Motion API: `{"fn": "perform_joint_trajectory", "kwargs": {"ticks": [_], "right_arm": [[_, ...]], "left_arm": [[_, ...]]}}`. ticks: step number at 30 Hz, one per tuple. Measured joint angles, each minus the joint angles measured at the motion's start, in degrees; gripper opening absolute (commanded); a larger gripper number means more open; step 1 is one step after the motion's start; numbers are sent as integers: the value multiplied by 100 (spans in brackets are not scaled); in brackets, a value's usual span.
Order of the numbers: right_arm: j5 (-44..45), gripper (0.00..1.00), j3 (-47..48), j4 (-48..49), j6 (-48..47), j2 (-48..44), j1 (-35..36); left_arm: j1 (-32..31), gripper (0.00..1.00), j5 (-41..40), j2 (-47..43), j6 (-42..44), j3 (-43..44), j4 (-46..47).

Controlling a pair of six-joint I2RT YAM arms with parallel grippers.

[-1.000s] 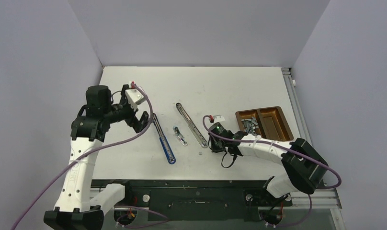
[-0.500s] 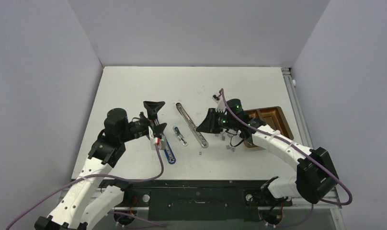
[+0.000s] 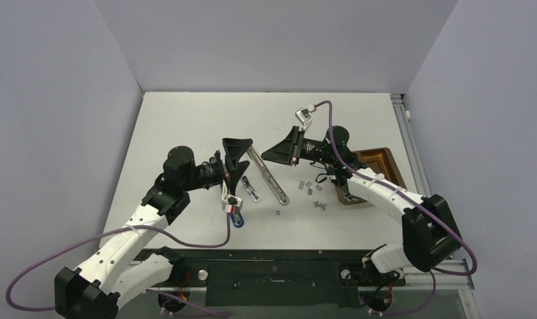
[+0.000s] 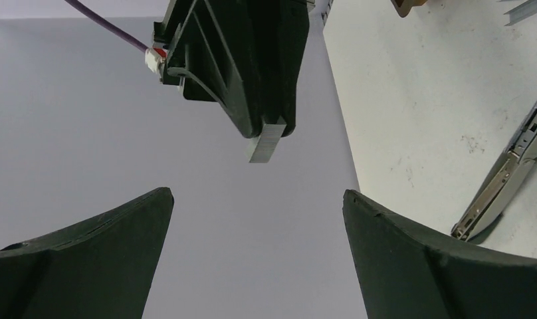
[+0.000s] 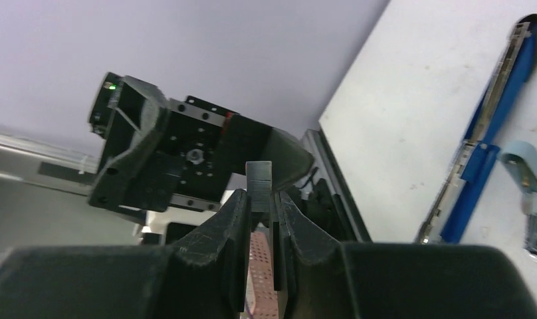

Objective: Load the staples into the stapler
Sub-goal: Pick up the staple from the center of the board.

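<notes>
The stapler lies in parts on the white table: a long silver rail and a blue base; the rail also shows in the left wrist view and the base in the right wrist view. My right gripper hangs above the table, pointing left, shut on a short grey staple strip. The strip also shows in the left wrist view. My left gripper is open and empty, raised, facing the right gripper a short way off. Loose staples lie on the table right of the rail.
A brown two-compartment tray sits at the right, partly behind the right arm. A small pale blue and silver piece lies between the blue base and the silver rail. More staple bits lie near the tray.
My right gripper rose from the table and swung left with a staple strip. My left gripper swung right and now faces it. Loose staples now lie beside the tray.
</notes>
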Motion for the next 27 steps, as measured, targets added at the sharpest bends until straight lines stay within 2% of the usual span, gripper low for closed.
{"fn": "perform_joint_trajectory", "kwargs": {"ticks": [2,4,11,14,27], "right_arm": [[-125,11,-37,461,365,79,0],[-227,11,-50,852,660,146,0],[-487,11,-57,1797,1388,393,52],[-555,11,-127,1965,1563,437,85],[-629,11,-168,2413,1893,833,306]], "left_arm": [[-22,100,24,66,140,-50,179],[-44,92,42,136,212,-87,352],[-92,75,105,223,557,-96,719],[-92,68,116,232,623,-98,826],[-129,49,282,175,815,-101,848]]}}
